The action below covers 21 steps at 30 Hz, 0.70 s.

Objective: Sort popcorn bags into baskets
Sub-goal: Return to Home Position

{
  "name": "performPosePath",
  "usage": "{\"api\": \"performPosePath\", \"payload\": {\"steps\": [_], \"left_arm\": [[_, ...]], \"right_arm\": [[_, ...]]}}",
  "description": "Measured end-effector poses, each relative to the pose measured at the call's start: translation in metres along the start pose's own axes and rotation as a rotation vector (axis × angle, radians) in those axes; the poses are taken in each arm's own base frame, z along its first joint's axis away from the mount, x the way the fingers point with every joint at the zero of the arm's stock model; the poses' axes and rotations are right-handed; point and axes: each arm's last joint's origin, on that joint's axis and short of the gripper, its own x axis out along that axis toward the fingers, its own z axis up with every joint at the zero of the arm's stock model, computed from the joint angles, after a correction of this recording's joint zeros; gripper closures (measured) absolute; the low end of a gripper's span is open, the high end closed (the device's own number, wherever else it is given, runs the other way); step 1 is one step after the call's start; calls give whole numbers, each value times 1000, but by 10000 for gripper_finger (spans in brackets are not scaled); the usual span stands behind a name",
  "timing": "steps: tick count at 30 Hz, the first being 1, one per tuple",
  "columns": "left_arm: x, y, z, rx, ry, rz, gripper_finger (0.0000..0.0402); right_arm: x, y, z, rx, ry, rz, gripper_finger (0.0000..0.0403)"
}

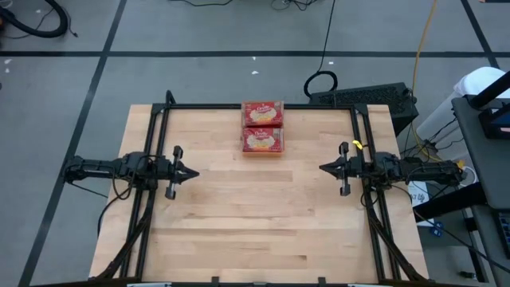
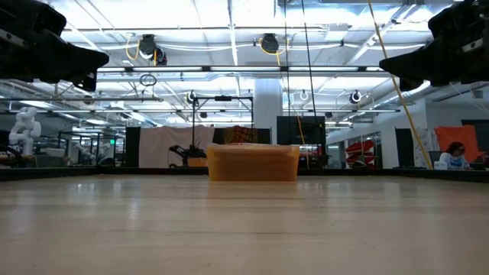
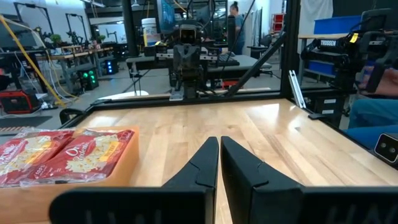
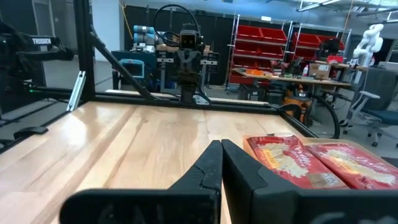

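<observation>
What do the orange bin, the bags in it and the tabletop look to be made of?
Orange bin: likely plastic, translucent; light glows through its wall.
Popcorn bags: probably glossy film wrap; sheen and creases.
Tabletop: wood; pale planks with visible grain, satin finish.

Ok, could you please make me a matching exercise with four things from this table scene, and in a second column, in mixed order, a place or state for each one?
Things:
1. left gripper
2. right gripper
3. orange tray
4. popcorn bags

Places or states:
A. lying inside the tray, red fronts up
B. shut, over the right side of the table
C. on the table, at the middle of the edge that shows at the top of the high view
D. shut, over the left side of the table

Pairs: 1-D, 2-B, 3-C, 4-A.
</observation>
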Motion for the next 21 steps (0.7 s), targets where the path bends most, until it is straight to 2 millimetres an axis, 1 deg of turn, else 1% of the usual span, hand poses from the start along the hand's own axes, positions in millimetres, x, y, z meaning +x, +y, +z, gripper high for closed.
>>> {"api": "performPosePath", "payload": {"steps": [21], "left_arm": [[0, 0, 0, 0, 0, 0, 378]], "right_arm": [[0, 0, 2, 1, -20, -3, 403]]}}
